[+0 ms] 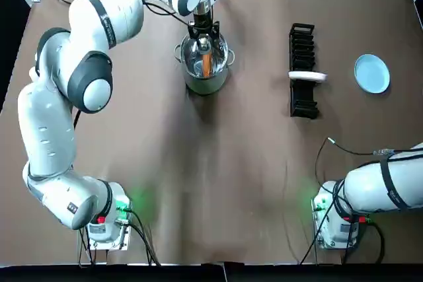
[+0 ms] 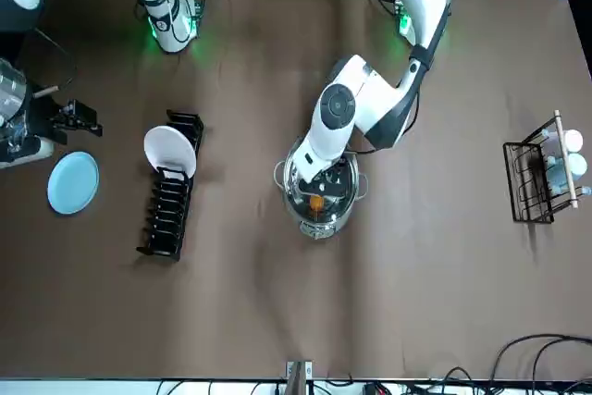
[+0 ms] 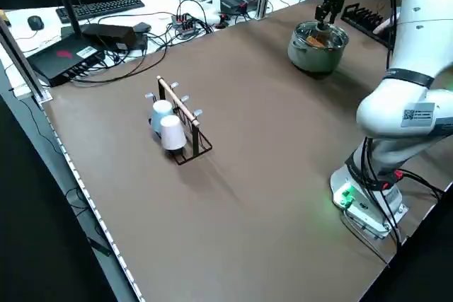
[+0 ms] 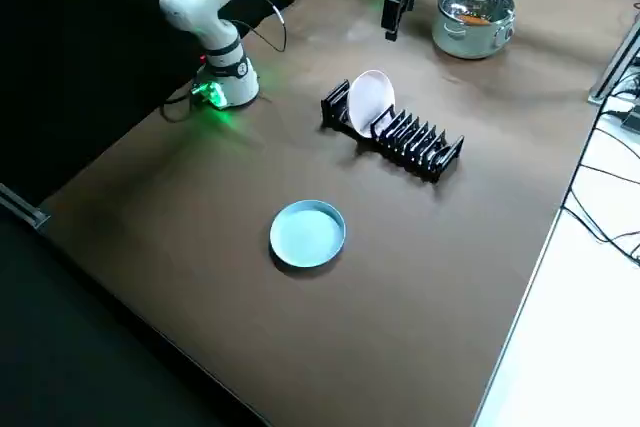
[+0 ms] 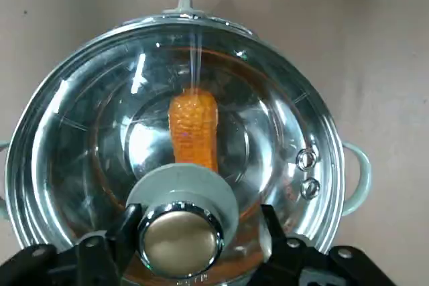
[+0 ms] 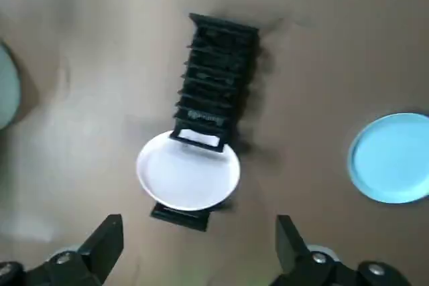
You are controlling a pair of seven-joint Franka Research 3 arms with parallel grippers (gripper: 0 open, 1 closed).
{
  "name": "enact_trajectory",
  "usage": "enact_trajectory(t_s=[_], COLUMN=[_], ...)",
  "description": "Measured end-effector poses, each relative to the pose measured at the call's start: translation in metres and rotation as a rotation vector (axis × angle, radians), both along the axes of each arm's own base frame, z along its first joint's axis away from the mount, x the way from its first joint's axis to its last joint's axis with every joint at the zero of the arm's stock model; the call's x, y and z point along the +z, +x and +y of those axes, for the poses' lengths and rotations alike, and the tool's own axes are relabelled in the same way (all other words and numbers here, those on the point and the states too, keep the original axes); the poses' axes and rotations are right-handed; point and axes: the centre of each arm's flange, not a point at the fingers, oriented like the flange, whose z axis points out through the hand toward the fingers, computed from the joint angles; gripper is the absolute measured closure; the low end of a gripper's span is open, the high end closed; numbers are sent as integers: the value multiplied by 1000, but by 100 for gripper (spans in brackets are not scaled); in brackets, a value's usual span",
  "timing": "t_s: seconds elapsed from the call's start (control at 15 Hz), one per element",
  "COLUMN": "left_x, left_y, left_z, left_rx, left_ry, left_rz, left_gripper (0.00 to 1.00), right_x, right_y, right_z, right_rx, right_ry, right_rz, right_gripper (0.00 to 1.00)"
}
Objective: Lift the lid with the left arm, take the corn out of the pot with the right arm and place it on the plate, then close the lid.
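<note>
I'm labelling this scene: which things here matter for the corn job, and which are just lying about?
Job: pot, lid, corn, blue plate, left gripper around the lid's knob, right gripper held high.
Lying about: dish rack, white plate in it, cup rack, cups.

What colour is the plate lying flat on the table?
Light blue; the plate shows best in the right side view.
</note>
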Motion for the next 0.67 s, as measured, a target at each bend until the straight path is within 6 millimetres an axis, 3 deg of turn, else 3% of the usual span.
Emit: enact_trajectory(t_s=[0.2, 0.67], left_x=[-1, -4], left_y=[1, -3], left_z=[1, 4], left_rx=[0, -27], left_ry=[3, 60], left_rz=[-2, 9], left_gripper=[30, 32], right_x=[-10, -24], right_y=[2, 8], right_z=[3, 5], right_rx=[-5, -2], right_ry=[30, 37], right_rz=[27, 44], right_gripper=[0, 0])
